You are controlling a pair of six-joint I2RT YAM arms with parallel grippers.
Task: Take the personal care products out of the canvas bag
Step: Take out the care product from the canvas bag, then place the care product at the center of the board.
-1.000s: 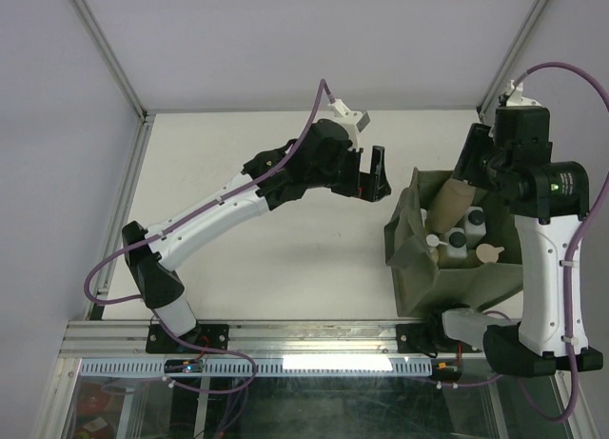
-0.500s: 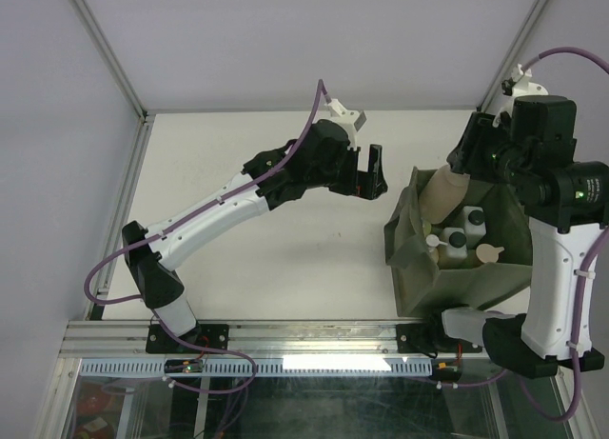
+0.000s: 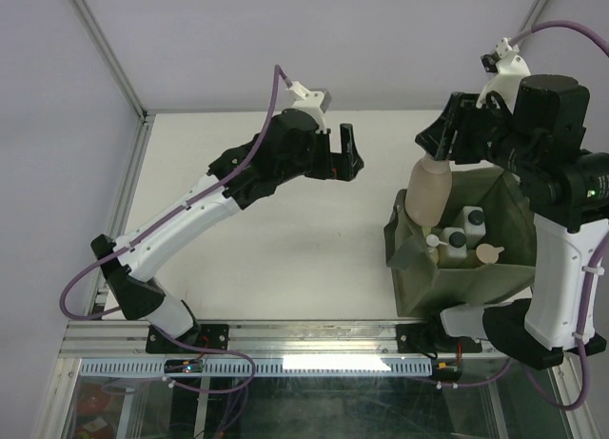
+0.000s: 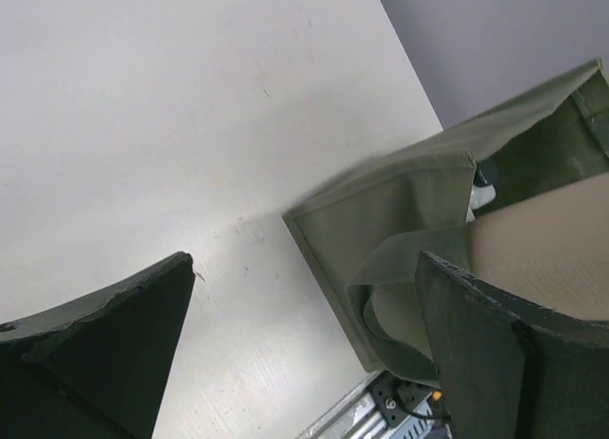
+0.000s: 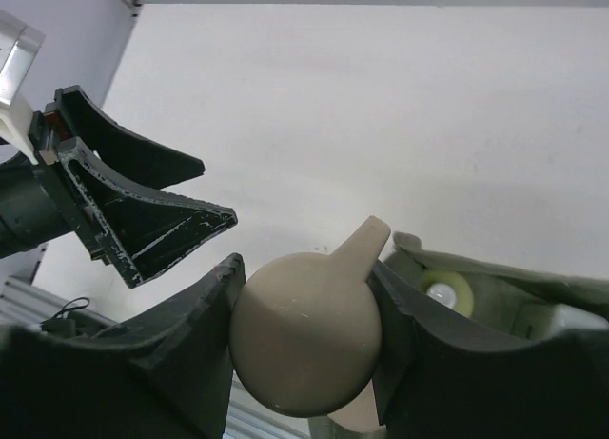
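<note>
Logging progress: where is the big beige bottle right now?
In the top view, the beige bottle hangs on the right, clamped in the right gripper over the left rim of the canvas bag.

The off-white, matte rectangular tabletop (image 3: 285,220) carries the floppy olive-green canvas bag (image 3: 466,287), which stands slumped near its right near corner with its mouth open upward. A silver aluminium frame rail (image 3: 314,339) runs along the tabletop's near edge, just beside the bag's front wall.

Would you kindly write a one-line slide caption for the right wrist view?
Right end effector grips a beige bottle by the canvas bag, the open left end effector nearby.
</note>
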